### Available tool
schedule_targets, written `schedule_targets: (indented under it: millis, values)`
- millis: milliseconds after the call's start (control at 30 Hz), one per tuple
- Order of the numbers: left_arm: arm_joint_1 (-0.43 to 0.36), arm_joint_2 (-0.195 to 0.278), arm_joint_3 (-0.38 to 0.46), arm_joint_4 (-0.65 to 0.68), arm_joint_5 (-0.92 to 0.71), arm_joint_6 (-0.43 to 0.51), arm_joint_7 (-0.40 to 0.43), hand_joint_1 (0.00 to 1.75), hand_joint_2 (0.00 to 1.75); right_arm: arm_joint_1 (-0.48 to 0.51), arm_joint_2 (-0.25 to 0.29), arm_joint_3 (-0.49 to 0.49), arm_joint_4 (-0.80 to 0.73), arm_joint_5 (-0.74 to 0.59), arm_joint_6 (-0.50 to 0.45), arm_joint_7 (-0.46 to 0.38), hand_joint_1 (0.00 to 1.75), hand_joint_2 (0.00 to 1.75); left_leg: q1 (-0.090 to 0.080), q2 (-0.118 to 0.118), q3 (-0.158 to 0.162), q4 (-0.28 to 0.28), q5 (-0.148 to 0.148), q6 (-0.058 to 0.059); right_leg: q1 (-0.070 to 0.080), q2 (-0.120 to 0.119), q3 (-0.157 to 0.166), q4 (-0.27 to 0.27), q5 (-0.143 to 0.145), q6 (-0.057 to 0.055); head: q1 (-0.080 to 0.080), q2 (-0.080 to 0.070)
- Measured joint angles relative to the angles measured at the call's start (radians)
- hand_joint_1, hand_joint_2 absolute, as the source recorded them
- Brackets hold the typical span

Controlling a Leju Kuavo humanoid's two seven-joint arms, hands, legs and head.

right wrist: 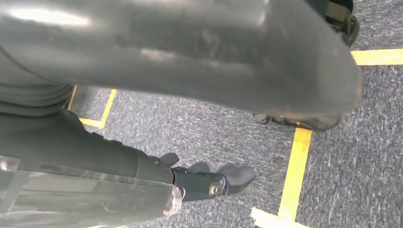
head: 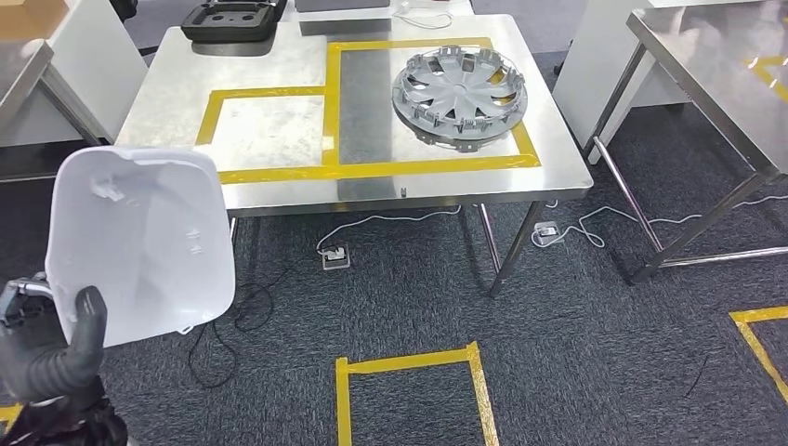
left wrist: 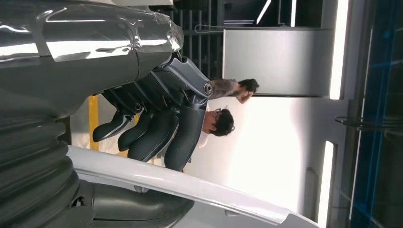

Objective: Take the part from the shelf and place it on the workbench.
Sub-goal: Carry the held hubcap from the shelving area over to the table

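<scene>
A white moulded plastic part point(head: 139, 242) is held up at the lower left of the head view, short of the workbench. My left hand point(head: 58, 358) grips its lower edge, a dark finger lying over the white surface. In the left wrist view the same hand point(left wrist: 157, 128) has its dark fingers on one side of the part's white rim point(left wrist: 180, 183) and the thumb on the other. My right hand point(right wrist: 209, 178) hangs over the carpet holding nothing, its fingers loosely extended. The steel workbench point(head: 279, 125) stands ahead, marked with yellow tape rectangles.
A silver wheel cover point(head: 459, 93) lies in the right taped rectangle. A black tray point(head: 232, 19) sits at the bench's far edge. Another steel table point(head: 725, 84) stands on the right. Cables and a socket point(head: 335, 255) lie on the carpet under the bench. A person point(left wrist: 223, 121) stands far off.
</scene>
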Motion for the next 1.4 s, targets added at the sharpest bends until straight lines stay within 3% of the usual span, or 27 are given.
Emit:
schedule_targets:
  millis: [33, 67, 133, 167, 200, 233, 333, 400, 433, 500, 533, 567, 600, 633, 700, 733, 767, 900, 933, 1000, 1067, 1100, 1133, 1200, 1233, 1300, 1400]
  values:
    - [0.0, 0.0, 0.0, 0.0, 0.0, 0.0, -0.001, 1.75, 1.75, 0.001, 0.0, 0.0, 0.0, -0.001, 0.0, 0.0, 0.0, 0.0, 0.001, 0.001, 0.003, -0.009, 0.015, 0.014, 0.004, 0.002, 0.0, 0.002, -0.001, -0.003, -0.005, 0.0]
    - [0.001, 0.0, 0.0, 0.0, 0.0, 0.0, -0.001, 1.75, 1.75, 0.001, 0.0, 0.0, 0.0, -0.002, 0.0, 0.0, 0.0, 0.0, 0.003, 0.001, 0.004, -0.012, 0.03, 0.001, 0.006, 0.004, -0.001, 0.004, 0.0, -0.004, -0.009, 0.0]
    - [0.001, -0.001, 0.0, 0.0, 0.0, 0.0, -0.002, 1.75, 1.75, 0.002, -0.002, 0.0, 0.001, -0.005, 0.001, 0.0, 0.0, 0.0, 0.009, 0.003, 0.007, -0.02, 0.034, -0.062, 0.007, 0.008, -0.004, 0.006, 0.0, -0.008, -0.015, 0.0]
    - [0.001, -0.001, 0.0, 0.0, 0.0, 0.0, -0.003, 1.75, 1.75, 0.003, -0.003, 0.0, 0.001, -0.006, 0.002, 0.0, 0.0, 0.0, 0.011, 0.004, 0.009, -0.023, 0.036, -0.084, 0.007, 0.009, -0.004, 0.006, 0.0, -0.009, -0.018, 0.0]
    - [0.0, -0.002, 0.0, 0.0, 0.0, -0.001, -0.003, 1.75, 1.75, 0.004, -0.003, 0.0, 0.001, -0.007, 0.003, 0.0, 0.0, 0.0, 0.013, 0.004, 0.011, -0.024, 0.037, -0.096, 0.007, 0.009, -0.004, 0.006, 0.0, -0.009, -0.018, 0.0]
    - [0.0, -0.002, 0.0, 0.0, 0.0, -0.002, -0.004, 1.75, 1.75, 0.004, -0.004, 0.0, 0.001, -0.007, 0.005, 0.0, 0.0, 0.0, 0.013, 0.003, 0.011, -0.024, 0.037, -0.098, 0.007, 0.01, -0.004, 0.006, 0.001, -0.01, -0.018, 0.0]
    - [-0.001, -0.003, -0.001, 0.0, -0.001, -0.004, -0.004, 1.75, 1.75, 0.004, -0.005, 0.0, 0.001, -0.007, 0.007, 0.0, 0.0, 0.0, 0.008, 0.001, 0.017, -0.033, 0.037, -0.078, 0.001, 0.009, 0.002, -0.008, 0.005, 0.002, -0.021, 0.0]
    - [-0.004, -0.004, -0.001, 0.0, -0.002, -0.006, -0.005, 1.75, 1.75, 0.004, -0.008, 0.0, 0.001, -0.007, 0.009, 0.0, 0.0, 0.0, 0.012, 0.0, 0.033, -0.057, 0.047, -0.061, 0.0, 0.007, -0.006, 0.014, -0.016, 0.014, -0.023, 0.0]
    - [-0.004, -0.004, -0.001, 0.0, -0.003, -0.007, -0.006, 1.75, 1.75, 0.004, -0.009, 0.0, 0.001, -0.007, 0.009, 0.0, 0.0, 0.0, 0.015, 0.001, 0.041, -0.067, 0.051, -0.059, -0.001, 0.005, -0.028, 0.063, -0.044, 0.019, -0.022, 0.0]
    - [-0.004, -0.005, -0.002, 0.001, -0.003, -0.007, -0.005, 1.75, 1.75, 0.005, -0.009, 0.0, 0.001, -0.007, 0.009, 0.0, 0.0, 0.0, 0.016, 0.002, 0.045, -0.069, 0.05, -0.057, -0.01, 0.002, -0.107, 0.223, -0.116, 0.03, -0.014, 0.0]
    - [-0.003, -0.005, -0.002, 0.002, -0.003, -0.007, -0.005, 1.75, 1.75, 0.006, -0.009, 0.0, 0.001, -0.007, 0.01, 0.0, 0.0, 0.0, 0.016, 0.001, 0.047, -0.068, 0.047, -0.058, -0.014, 0.001, -0.145, 0.294, -0.138, 0.035, -0.012, 0.0]
    - [-0.002, -0.006, -0.003, 0.003, -0.003, -0.007, -0.004, 1.75, 1.75, 0.007, -0.009, 0.0, 0.001, -0.007, 0.01, 0.0, 0.0, 0.0, 0.017, -0.002, 0.05, -0.066, 0.043, -0.06, -0.018, 0.0, -0.166, 0.33, -0.138, 0.039, -0.01, 0.0]
    - [-0.001, -0.006, -0.003, 0.004, -0.003, -0.007, -0.004, 1.75, 1.75, 0.008, -0.009, 0.0, 0.001, -0.007, 0.01, 0.001, 0.0, 0.0, 0.018, -0.004, 0.054, -0.063, 0.038, -0.063, -0.022, -0.001, -0.166, 0.319, -0.116, 0.043, -0.009, 0.0]
    - [0.0, -0.006, -0.003, 0.004, -0.003, -0.007, -0.004, 1.75, 1.75, 0.008, -0.01, 0.0, 0.001, -0.007, 0.01, 0.001, 0.0, 0.0, 0.02, -0.007, 0.059, -0.06, 0.031, -0.068, -0.025, -0.002, -0.145, 0.266, -0.075, 0.045, -0.008, 0.0]
    - [0.001, -0.006, -0.003, 0.004, -0.003, -0.007, -0.004, 1.75, 1.75, 0.007, -0.011, 0.0, 0.001, -0.007, 0.01, 0.002, 0.0, 0.0, 0.021, -0.01, 0.07, -0.054, 0.016, -0.08, -0.028, -0.003, -0.078, 0.111, 0.008, 0.046, -0.002, 0.0]
    - [0.0, -0.006, -0.003, 0.004, -0.003, -0.007, -0.004, 1.75, 1.75, 0.005, -0.011, 0.0, 0.001, -0.006, 0.01, 0.002, 0.0, 0.0, 0.021, -0.011, 0.073, -0.051, 0.01, -0.087, -0.028, -0.003, -0.051, 0.052, 0.028, 0.041, 0.001, 0.0]
    - [0.0, -0.006, -0.003, 0.004, -0.003, -0.007, -0.004, 1.75, 1.75, 0.005, -0.011, 0.0, 0.001, -0.006, 0.011, 0.002, 0.0, 0.0, 0.02, -0.012, 0.075, -0.051, 0.004, -0.093, -0.027, -0.003, -0.037, 0.021, 0.033, 0.035, 0.001, 0.0]
    - [0.0, -0.006, -0.002, 0.003, -0.004, -0.007, -0.004, 1.75, 1.75, 0.004, -0.012, 0.0, 0.001, -0.004, 0.013, 0.002, 0.0, 0.0, 0.024, -0.005, 0.074, -0.032, -0.025, -0.113, -0.024, -0.004, -0.02, 0.0, 0.023, 0.004, -0.015, 0.0]
    - [0.0, -0.006, -0.001, 0.003, -0.004, -0.007, -0.004, 1.75, 1.75, 0.003, -0.012, 0.0, 0.001, -0.002, 0.013, 0.002, 0.0, 0.0, 0.025, 0.0, 0.052, 0.015, -0.051, -0.116, -0.025, -0.005, -0.016, -0.005, 0.024, -0.002, -0.02, 0.0]
    - [0.002, -0.006, -0.001, 0.003, -0.005, -0.007, -0.004, 1.75, 1.75, 0.002, -0.012, 0.0, 0.001, 0.001, 0.013, 0.002, 0.0, 0.0, 0.024, 0.006, -0.037, 0.178, -0.123, -0.118, -0.025, -0.005, -0.012, -0.009, 0.021, -0.01, -0.032, 0.0]
    - [0.005, -0.006, -0.001, 0.003, -0.005, -0.007, -0.004, 1.75, 1.75, 0.005, -0.011, 0.0, 0.001, 0.002, 0.013, 0.002, 0.0, 0.0, 0.024, 0.008, -0.117, 0.304, -0.153, -0.12, -0.026, -0.005, -0.007, -0.009, 0.015, -0.011, -0.037, 0.0]
    - [0.006, -0.006, -0.001, 0.003, -0.005, -0.007, -0.004, 1.75, 1.75, 0.006, -0.011, 0.0, 0.001, 0.002, 0.013, 0.002, 0.0, 0.0, 0.025, 0.009, -0.128, 0.304, -0.132, -0.12, -0.027, -0.003, -0.002, -0.009, 0.011, -0.009, -0.038, 0.0]
    - [0.006, -0.006, -0.001, 0.003, -0.005, -0.007, -0.004, 1.75, 1.75, 0.007, -0.011, 0.0, 0.001, 0.002, 0.013, 0.002, 0.0, 0.0, 0.025, 0.012, -0.116, 0.259, -0.092, -0.12, -0.03, -0.002, 0.004, -0.008, 0.007, -0.004, -0.039, 0.0]
    - [0.006, -0.006, -0.001, 0.003, -0.005, -0.007, -0.004, 1.75, 1.75, 0.007, -0.011, 0.0, 0.001, 0.002, 0.013, 0.002, 0.0, 0.0, 0.026, 0.023, -0.053, 0.101, 0.001, -0.121, -0.034, 0.003, 0.019, -0.007, -0.005, 0.009, -0.042, 0.0]
    - [0.006, -0.006, -0.001, 0.003, -0.005, -0.007, -0.004, 1.75, 1.75, 0.006, -0.011, 0.0, 0.001, 0.002, 0.013, 0.002, 0.0, 0.0, 0.026, 0.028, -0.026, 0.038, 0.028, -0.118, -0.035, 0.006, 0.025, -0.006, -0.011, 0.017, -0.045, 0.0]
    - [0.006, -0.006, -0.001, 0.003, -0.005, -0.007, -0.004, 1.75, 1.75, 0.004, -0.012, 0.0, 0.001, 0.002, 0.013, 0.002, 0.0, 0.0, 0.023, 0.029, -0.004, -0.013, 0.039, -0.106, -0.035, 0.008, 0.032, -0.01, -0.021, 0.03, -0.045, 0.0]
    - [0.007, -0.006, 0.0, 0.001, -0.005, -0.007, -0.004, 1.75, 1.75, 0.004, -0.011, 0.0, 0.001, 0.002, 0.013, 0.002, 0.0, 0.0, 0.018, 0.021, 0.004, -0.015, 0.035, -0.08, -0.042, 0.004, 0.033, 0.001, -0.043, 0.044, -0.037, 0.0]
